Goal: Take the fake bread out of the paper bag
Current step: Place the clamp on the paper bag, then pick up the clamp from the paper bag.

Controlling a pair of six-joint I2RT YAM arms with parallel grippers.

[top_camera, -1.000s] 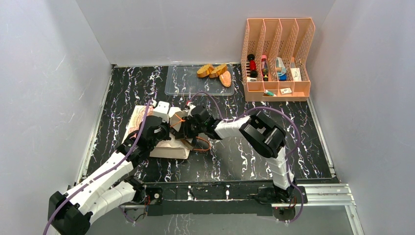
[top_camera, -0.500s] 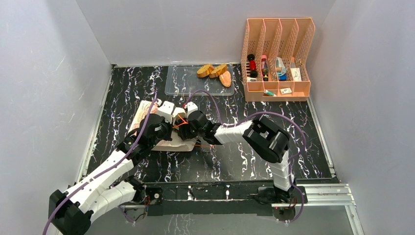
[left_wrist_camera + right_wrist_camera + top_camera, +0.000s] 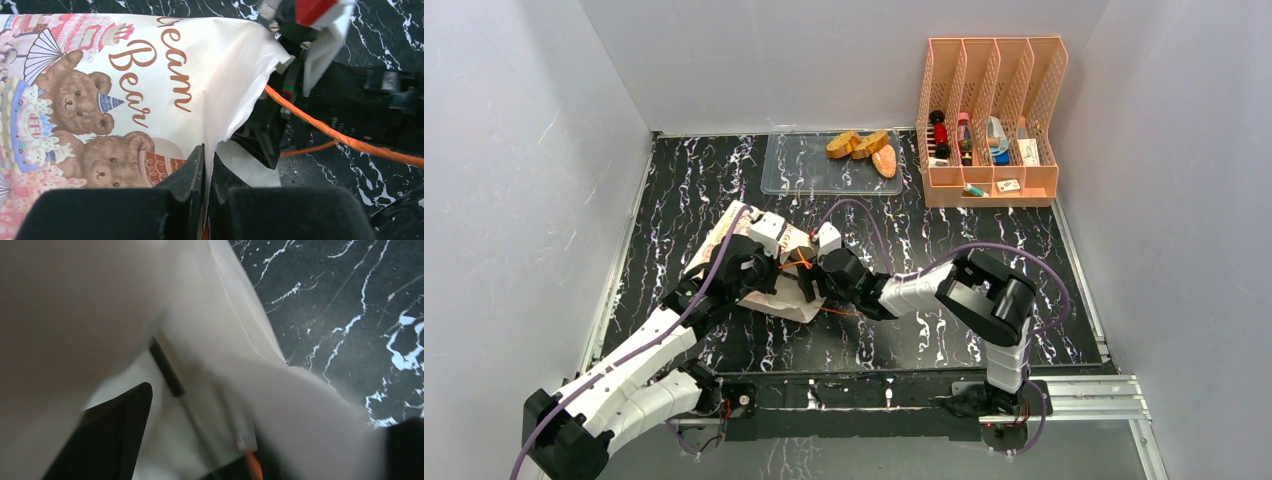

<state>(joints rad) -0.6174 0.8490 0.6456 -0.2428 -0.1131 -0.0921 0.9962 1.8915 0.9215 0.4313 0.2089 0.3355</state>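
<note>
While the bag [image 3: 724,238] rests left of the middle of the table [image 3: 944,320], the left gripper [image 3: 207,165] pinches its paper rim, jaws pressed together on the sheet beside the bear print [image 3: 80,100]. Just to the right, the right gripper [image 3: 809,282] is at the bag's mouth, its fingers [image 3: 125,425] spread, with cream paper all around. An orange cord [image 3: 340,137] runs beside it. At the back, three bread [image 3: 864,147] pieces lie on a clear tray [image 3: 794,170], well apart from the bag. If more is inside, I cannot tell. A peach rack [image 3: 989,100] stands far right.
</note>
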